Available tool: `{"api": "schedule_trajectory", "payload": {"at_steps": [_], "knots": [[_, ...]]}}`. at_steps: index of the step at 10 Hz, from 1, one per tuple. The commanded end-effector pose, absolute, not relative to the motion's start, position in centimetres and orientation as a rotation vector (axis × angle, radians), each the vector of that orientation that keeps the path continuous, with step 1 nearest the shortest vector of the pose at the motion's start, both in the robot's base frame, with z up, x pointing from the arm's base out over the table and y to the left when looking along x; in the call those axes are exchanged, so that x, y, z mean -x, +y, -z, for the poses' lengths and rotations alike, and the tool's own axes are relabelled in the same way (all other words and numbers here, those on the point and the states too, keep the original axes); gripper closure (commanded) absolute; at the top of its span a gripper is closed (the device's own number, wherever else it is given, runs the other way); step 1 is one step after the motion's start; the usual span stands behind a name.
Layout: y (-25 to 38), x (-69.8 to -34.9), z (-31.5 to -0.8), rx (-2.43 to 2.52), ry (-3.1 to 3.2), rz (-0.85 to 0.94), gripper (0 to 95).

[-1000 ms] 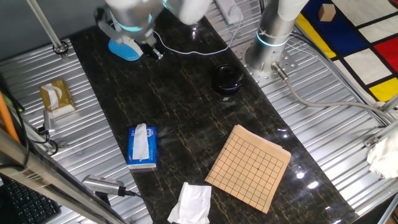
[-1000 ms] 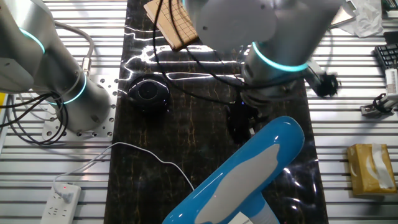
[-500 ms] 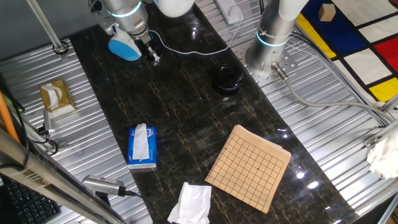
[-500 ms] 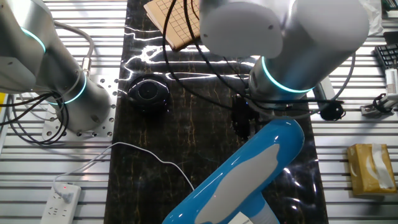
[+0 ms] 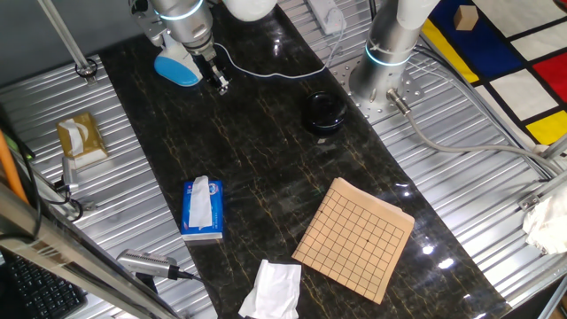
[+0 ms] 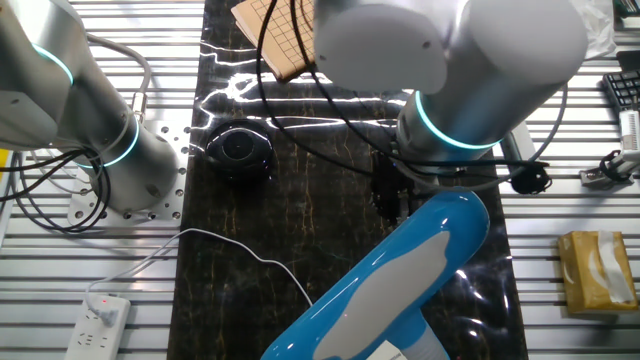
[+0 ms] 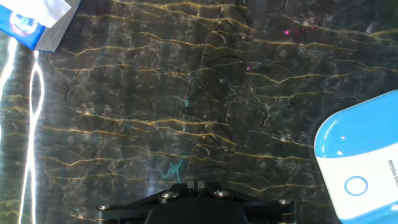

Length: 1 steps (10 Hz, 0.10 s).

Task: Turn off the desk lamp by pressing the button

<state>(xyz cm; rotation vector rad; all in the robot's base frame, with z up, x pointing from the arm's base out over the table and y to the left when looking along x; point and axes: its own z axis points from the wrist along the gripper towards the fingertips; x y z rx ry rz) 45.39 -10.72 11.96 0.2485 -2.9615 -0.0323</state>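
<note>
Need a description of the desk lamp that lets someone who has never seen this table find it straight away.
Start from the dark marble strip running down the middle of the metal table and follow it to the far end, where the arm hangs. The desk lamp sits there at the strip's edge, right beside the gripper. It is the only rounded light-blue thing with a thin white cable; the black round pot stands further along.

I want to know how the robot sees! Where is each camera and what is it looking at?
One fixed view: high up at the table's end far from the lamp, looking down its length; arm and gripper beside the lamp.
The other fixed view: close behind the lamp, looking over it to the checkered board; the arm's big joint shows.
Hand view: on the hand, looking straight down at the table; the closed black gripper fingers show, lamp at right.
All three share the lamp.
</note>
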Motion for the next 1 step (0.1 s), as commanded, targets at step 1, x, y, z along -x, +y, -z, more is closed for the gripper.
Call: {"api": "schedule_trajectory", "payload": {"at_steps": [1], "knots": [[-10.71, -45.31, -11.98, -0.244, -2.966, 0.033, 95.0]]}}
